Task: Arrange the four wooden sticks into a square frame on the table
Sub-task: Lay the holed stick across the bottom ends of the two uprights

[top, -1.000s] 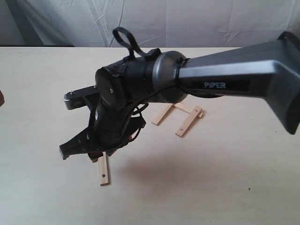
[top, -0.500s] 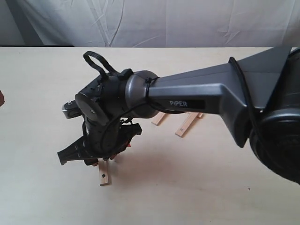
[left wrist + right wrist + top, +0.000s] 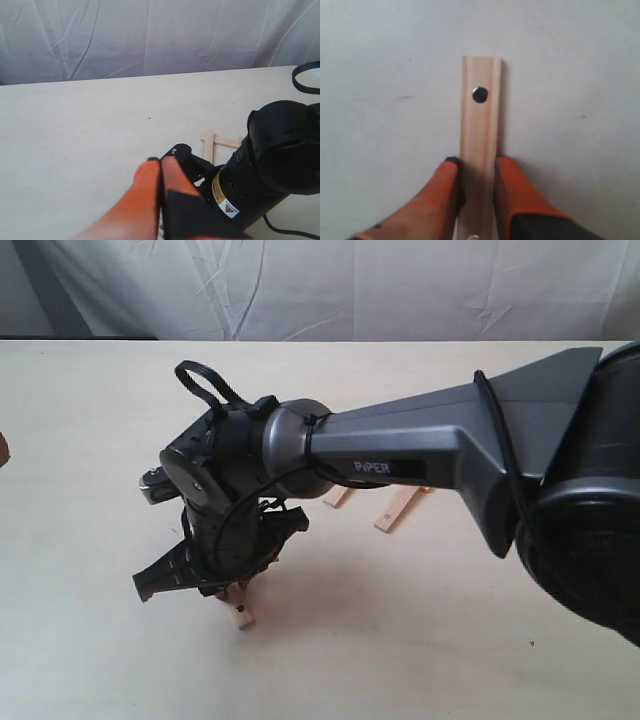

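Note:
One wooden stick [image 3: 479, 130] with a dark hole near its end sits between the orange fingers [image 3: 512, 187] of my right gripper [image 3: 476, 172], which is shut on it. In the exterior view the right gripper [image 3: 238, 592] reaches across to the left, and only the stick's end [image 3: 243, 616] pokes out below it, just over the table [image 3: 90, 420]. Two more sticks [image 3: 398, 508] [image 3: 338, 496] lie behind the arm, mostly hidden. The left wrist view shows two crossed sticks [image 3: 208, 146] [image 3: 227, 143] beyond my left gripper [image 3: 161, 167], shut on nothing. No square frame shows.
The right arm's dark wrist [image 3: 280, 150] fills the space beside the left gripper and covers most of the stick group. A white cloth [image 3: 330, 285] hangs behind the table's far edge. A small brown object [image 3: 3, 452] shows at the left border.
The right arm has drawn in and lowered slightly. The stick under its gripper has swung from lying straight to a slant, its end shifted right, with less of it showing.

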{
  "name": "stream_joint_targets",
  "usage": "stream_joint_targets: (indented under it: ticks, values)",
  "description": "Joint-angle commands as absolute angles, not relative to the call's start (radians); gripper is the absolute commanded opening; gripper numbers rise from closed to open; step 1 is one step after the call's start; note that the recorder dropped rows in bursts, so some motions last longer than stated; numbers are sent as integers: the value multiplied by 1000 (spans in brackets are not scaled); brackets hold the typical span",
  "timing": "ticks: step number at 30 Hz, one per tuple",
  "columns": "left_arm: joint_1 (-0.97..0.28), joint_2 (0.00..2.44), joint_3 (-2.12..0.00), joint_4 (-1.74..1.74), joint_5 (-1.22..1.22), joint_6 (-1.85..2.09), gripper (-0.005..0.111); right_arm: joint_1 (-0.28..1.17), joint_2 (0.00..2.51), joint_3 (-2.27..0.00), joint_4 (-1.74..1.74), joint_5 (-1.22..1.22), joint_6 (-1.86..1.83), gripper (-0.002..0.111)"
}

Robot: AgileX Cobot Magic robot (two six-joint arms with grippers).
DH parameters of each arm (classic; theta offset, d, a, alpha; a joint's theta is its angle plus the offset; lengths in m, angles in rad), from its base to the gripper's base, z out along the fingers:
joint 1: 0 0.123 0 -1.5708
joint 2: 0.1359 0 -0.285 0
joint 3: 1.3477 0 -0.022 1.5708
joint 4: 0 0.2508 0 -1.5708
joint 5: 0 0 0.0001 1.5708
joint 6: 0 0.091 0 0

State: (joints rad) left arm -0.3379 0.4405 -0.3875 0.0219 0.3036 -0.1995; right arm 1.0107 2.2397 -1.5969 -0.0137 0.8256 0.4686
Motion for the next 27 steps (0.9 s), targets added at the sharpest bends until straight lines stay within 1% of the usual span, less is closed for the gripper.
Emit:
stream_joint_targets:
  ticks: [1,5,10,15,18,23,27]
  values:
    - [-332,435,-384,23,298,-201,0,1010,2194,-1601,-49,879,462,0]
    - [-332,435,-384,23,298,-201,0,962,2135,-1601,-88,925,393,-1]
    - [-332,435,-384,23,298,-201,0,860,2086,-1601,-77,951,262,-1]
    - [-332,435,-384,23,298,-201,0,770,2050,-1585,-75,989,9,-1]
    - [-332,435,-384,23,298,-201,0,720,2050,-1564,-75,999,-59,-1]
    - [-332,435,-384,23,298,-201,0,650,2052,-1514,-75,947,-152,-1]
    - [-332,435,-384,23,298,-201,0,646,2052,-1474,-91,879,-190,-1]
